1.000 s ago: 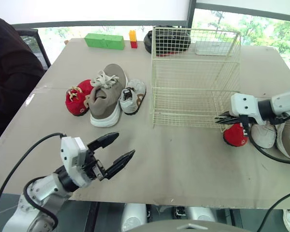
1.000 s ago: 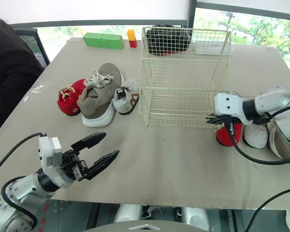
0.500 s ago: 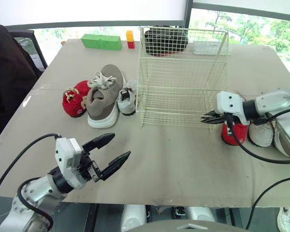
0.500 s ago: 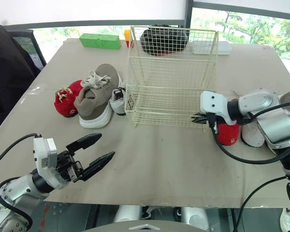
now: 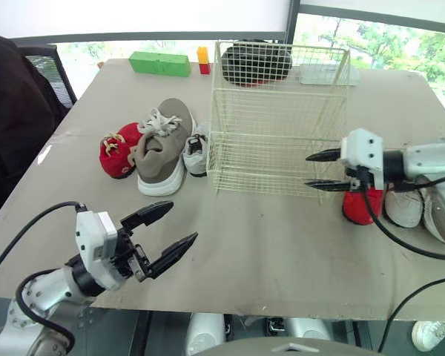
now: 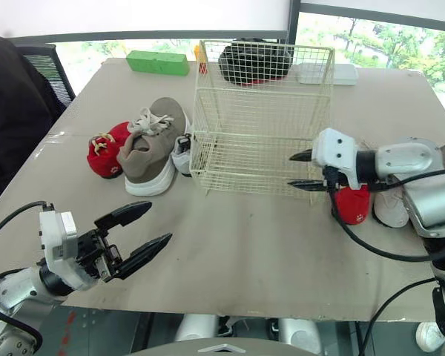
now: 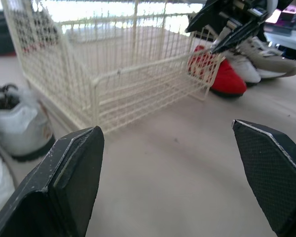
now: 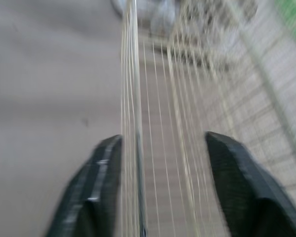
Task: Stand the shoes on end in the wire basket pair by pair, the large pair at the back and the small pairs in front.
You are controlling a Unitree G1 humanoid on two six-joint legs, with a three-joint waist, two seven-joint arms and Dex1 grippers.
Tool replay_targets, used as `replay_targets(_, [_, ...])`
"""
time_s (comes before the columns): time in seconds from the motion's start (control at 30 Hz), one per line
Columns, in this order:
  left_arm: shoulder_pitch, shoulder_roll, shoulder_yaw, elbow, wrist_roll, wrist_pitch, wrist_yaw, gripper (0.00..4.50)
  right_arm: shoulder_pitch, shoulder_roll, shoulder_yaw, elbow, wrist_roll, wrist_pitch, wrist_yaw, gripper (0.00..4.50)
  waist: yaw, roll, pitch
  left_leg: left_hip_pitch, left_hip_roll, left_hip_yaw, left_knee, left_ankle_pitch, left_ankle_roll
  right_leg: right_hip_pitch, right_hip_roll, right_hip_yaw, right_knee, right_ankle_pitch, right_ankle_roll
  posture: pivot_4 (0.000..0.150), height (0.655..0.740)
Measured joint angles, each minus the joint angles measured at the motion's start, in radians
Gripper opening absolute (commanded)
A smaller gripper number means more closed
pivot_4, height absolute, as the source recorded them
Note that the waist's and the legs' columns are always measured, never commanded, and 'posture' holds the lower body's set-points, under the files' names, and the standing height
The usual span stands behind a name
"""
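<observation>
Open right gripper at the basket corner
Its fingers straddled the basket's front right edge wire; the left gripper gaped wide, well in front of the basket. A red shoe, tan shoe and white shoe lay on the desk left of the basket.

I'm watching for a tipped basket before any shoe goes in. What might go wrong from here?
The right gripper is open, its fingers straddling the near wall of the wire basket; closing and pulling may drag or tip the empty basket. The small white shoe lies close beside the basket's left side, so a shove could knock it.
</observation>
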Motion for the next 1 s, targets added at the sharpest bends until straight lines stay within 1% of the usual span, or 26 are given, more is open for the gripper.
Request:
replay_targets(0.03, [-0.008, 0.004, 0.000, -0.003, -0.011, -0.001, -0.007, 4.50, 0.017, 0.005, -0.031, -0.032, 0.044, 0.010, -0.002, 4.43, 0.001, 0.000, 0.000, 0.000, 0.000, 0.000, 0.000, 0.000, 0.000, 0.000, 0.000, 0.000, 0.000, 0.000, 0.000, 0.150, 0.7400])
replay_targets(0.13, [-0.023, 0.016, 0.000, -0.001, -0.027, 0.011, -0.005, 4.50, 0.068, 0.013, -0.099, -0.098, 0.129, 0.027, -0.013, 4.43, 0.004, 0.000, 0.000, 0.000, 0.000, -0.001, 0.000, 0.000, 0.000, 0.001, 0.000, -0.001, 0.000, 0.000, 0.000, 0.150, 0.7400])
replay_targets(0.2, [-0.050, 0.011, 0.002, 0.017, -0.044, 0.038, 0.042, 4.50, 0.104, 0.045, -0.136, -0.149, 0.200, 0.044, -0.038, 4.43, 0.003, 0.000, 0.000, 0.000, 0.000, -0.001, 0.000, 0.000, 0.000, 0.001, 0.000, -0.001, 0.000, 0.000, 0.000, 0.150, 0.7400])
replay_targets(0.3, [-0.088, -0.020, 0.028, 0.073, -0.066, 0.079, 0.150, 4.50, 0.126, 0.100, -0.157, -0.212, 0.276, 0.052, -0.091, 4.43, -0.002, 0.000, 0.000, 0.001, 0.000, -0.001, 0.000, 0.000, 0.000, 0.001, 0.000, 0.000, 0.000, 0.000, 0.001, 0.150, 0.7400])
replay_targets(0.33, [-0.109, -0.050, 0.057, 0.100, -0.075, 0.094, 0.225, 4.50, 0.135, 0.134, -0.168, -0.235, 0.309, 0.056, -0.125, 4.43, -0.003, -0.001, 0.000, 0.001, 0.000, -0.001, 0.000, 0.000, 0.000, 0.001, 0.000, 0.000, 0.001, 0.000, 0.001, 0.150, 0.7400])
replay_targets(0.43, [-0.135, -0.077, 0.112, 0.142, -0.075, 0.121, 0.353, 4.50, 0.161, 0.165, -0.163, -0.267, 0.341, 0.057, -0.153, 4.43, 0.001, -0.001, 0.000, 0.001, 0.000, -0.002, 0.000, 0.000, 0.000, 0.001, 0.000, 0.000, 0.001, 0.000, 0.001, 0.150, 0.7400])
replay_targets(0.5, [-0.166, -0.077, 0.154, 0.163, -0.089, 0.162, 0.456, 4.50, 0.168, 0.181, -0.133, -0.274, 0.348, 0.065, -0.176, 4.43, 0.002, -0.002, -0.001, 0.001, 0.000, -0.002, 0.000, 0.000, 0.000, 0.001, 0.000, 0.000, 0.001, 0.000, 0.001, 0.150, 0.7400])
replay_targets(0.53, [-0.182, -0.073, 0.164, 0.165, -0.101, 0.178, 0.483, 4.50, 0.167, 0.186, -0.119, -0.277, 0.349, 0.066, -0.182, 4.43, 0.002, -0.003, -0.001, 0.001, 0.000, -0.002, 0.000, 0.000, 0.000, 0.001, 0.000, 0.000, 0.001, 0.000, 0.001, 0.150, 0.7400])
replay_targets(0.6, [-0.214, -0.037, 0.160, 0.159, -0.090, 0.224, 0.546, 4.50, 0.160, 0.192, -0.104, -0.278, 0.354, 0.067, -0.186, 4.43, 0.006, -0.004, -0.001, 0.001, 0.000, -0.002, 0.000, 0.000, 0.000, 0.002, 0.000, -0.001, 0.001, 0.000, 0.001, 0.150, 0.7400])
replay_targets(0.63, [-0.242, -0.011, 0.152, 0.147, -0.079, 0.275, 0.607, 4.50, 0.157, 0.192, -0.100, -0.277, 0.361, 0.065, -0.184, 4.43, 0.007, -0.004, -0.001, 0.001, 0.000, -0.002, 0.000, 0.000, 0.000, 0.002, 0.000, -0.001, 0.001, 0.000, 0.001, 0.150, 0.7400])
replay_targets(0.73, [-0.292, 0.025, 0.110, 0.122, -0.043, 0.366, 0.709, 4.50, 0.162, 0.190, -0.086, -0.267, 0.362, 0.062, -0.170, 4.43, 0.007, -0.004, -0.001, 0.003, -0.001, -0.002, 0.000, 0.000, 0.000, 0.004, 0.000, -0.001, 0.000, 0.000, 0.000, 0.150, 0.7400])
replay_targets(0.87, [-0.385, 0.022, 0.016, 0.141, -0.027, 0.441, 0.754, 4.50, 0.186, 0.188, -0.079, -0.278, 0.363, 0.062, -0.180, 4.43, 0.006, -0.004, -0.001, 0.003, 0.000, -0.002, 0.000, 0.000, 0.000, 0.004, 0.000, -0.001, 0.001, 0.000, 0.000, 0.150, 0.7400])
replay_targets(0.93, [-0.459, 0.018, -0.062, 0.199, 0.024, 0.453, 0.758, 4.50, 0.199, 0.186, -0.081, -0.294, 0.365, 0.062, -0.191, 4.43, 0.009, -0.004, -0.001, 0.004, -0.001, -0.002, 0.000, 0.000, 0.000, 0.005, 0.000, -0.001, 0.001, 0.000, 0.000, 0.150, 0.7400])
replay_targets(1.0, [-0.501, 0.008, -0.112, 0.264, 0.074, 0.446, 0.755, 4.50, 0.203, 0.184, -0.082, -0.296, 0.364, 0.061, -0.197, 4.43, 0.007, -0.004, -0.001, 0.005, -0.001, -0.001, 0.000, 0.000, 0.000, 0.006, 0.000, 0.000, 0.001, 0.000, 0.000, 0.150, 0.7400])
